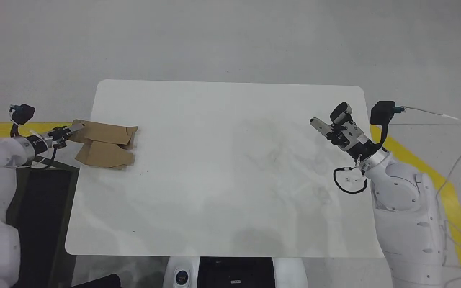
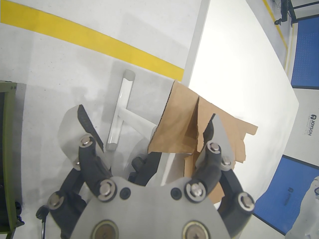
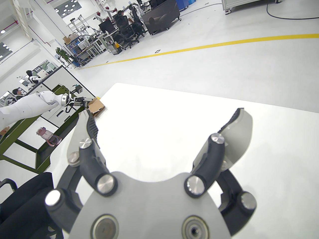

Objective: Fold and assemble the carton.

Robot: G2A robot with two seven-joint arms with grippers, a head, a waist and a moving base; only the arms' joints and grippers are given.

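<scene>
A flat brown cardboard carton [image 1: 108,144] lies at the left edge of the white table [image 1: 230,187], with one flap sticking out past the edge. My left gripper [image 1: 63,134] is off the table beside that edge, open. In the left wrist view the overhanging flap [image 2: 179,123] sits between the spread fingers, close to one fingertip [image 2: 214,128]; I cannot tell if they touch. My right gripper [image 1: 324,128] hovers open over the table's far right side, nothing between its fingers [image 3: 234,125]. The right wrist view shows the carton [image 3: 96,105] far off.
A dark green frame [image 3: 47,148] stands on the floor beside the table's left edge, under the left arm. A yellow floor line [image 2: 99,38] runs past that edge. The broad middle of the table [image 3: 174,105] is bare white surface.
</scene>
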